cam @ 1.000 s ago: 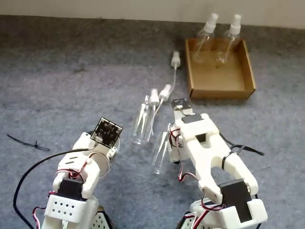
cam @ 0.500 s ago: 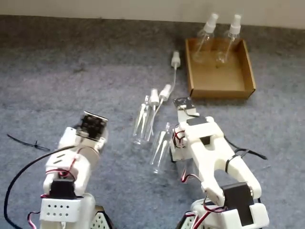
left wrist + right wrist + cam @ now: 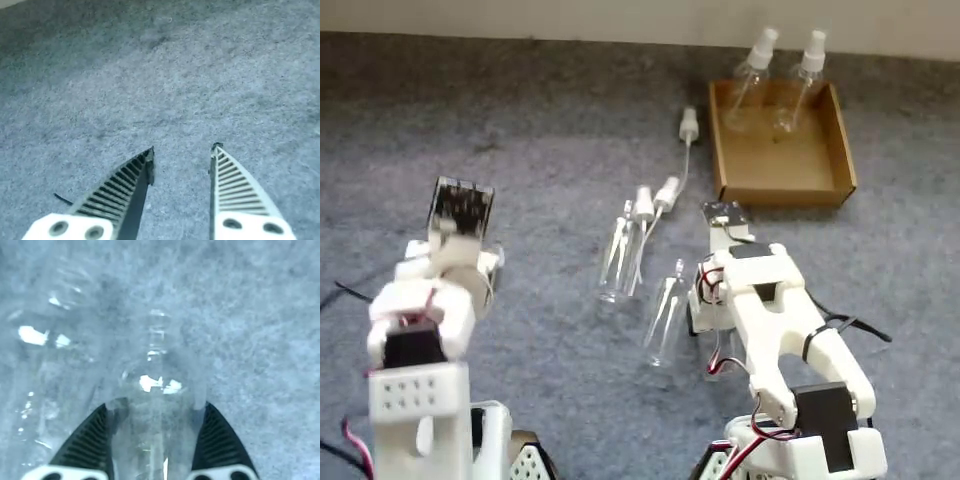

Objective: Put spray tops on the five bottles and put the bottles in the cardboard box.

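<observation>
The right jaws are clamped on an uncapped bottle [image 3: 667, 312] near the middle of the tabletop [image 3: 520, 120]. Its long axis runs near to far, with the open neck pointing far. Just to its left, two uncapped bottles [image 3: 616, 258] lie side by side, necks far. Three loose spray tops lie by and beyond them, their tubes pointing near. Two boxed bottles [image 3: 748, 90] lean in the box [image 3: 840, 150], tops far. The left jaws stand apart over bare tabletop at the left.

Two bottles [image 3: 748, 88] in cardboard box [image 3: 782, 166]; spray top [image 3: 688, 124] just left
</observation>
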